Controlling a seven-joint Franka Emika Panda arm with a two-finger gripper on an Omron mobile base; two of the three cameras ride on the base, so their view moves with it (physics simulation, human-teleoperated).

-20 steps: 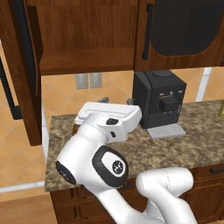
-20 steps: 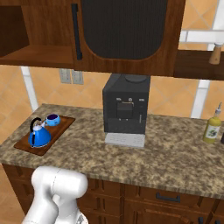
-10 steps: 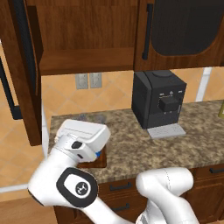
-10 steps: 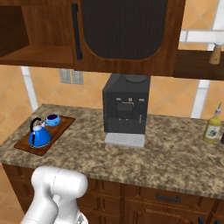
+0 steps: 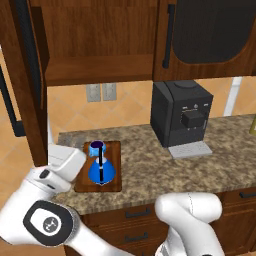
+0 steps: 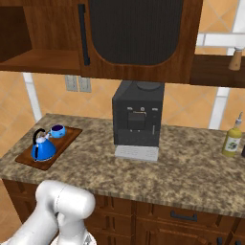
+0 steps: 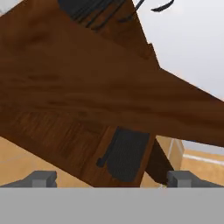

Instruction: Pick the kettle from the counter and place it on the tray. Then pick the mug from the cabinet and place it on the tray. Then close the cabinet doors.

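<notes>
The bright blue kettle [image 5: 101, 170] [image 6: 42, 149] stands on the reddish-brown tray [image 5: 114, 150] [image 6: 33, 162] at the counter's [image 5: 150, 165] left end. The light-blue mug [image 5: 96, 146] [image 6: 58, 130] sits on the same tray, just behind the kettle. My gripper [image 7: 111, 179] is open with nothing between its fingers, and it looks up at the wooden underside of the cabinet [image 5: 100, 45]. The cabinet's left door [image 5: 22, 85] stands swung open; the right door [image 5: 210, 30] [image 6: 134, 33] is shut. My arm [image 5: 65, 160] is low, left of the tray.
A black coffee machine [image 5: 182, 117] [image 6: 139, 117] stands mid-counter. A yellow bottle [image 6: 233, 139] is at the far right. Wall outlets [image 5: 100, 91] sit behind the tray. Dark drawers [image 6: 184, 215] run under the counter.
My arm has swung down and to the left, uncovering the tray in the left base view. Kettle and mug have not moved. The gripper stays open.
</notes>
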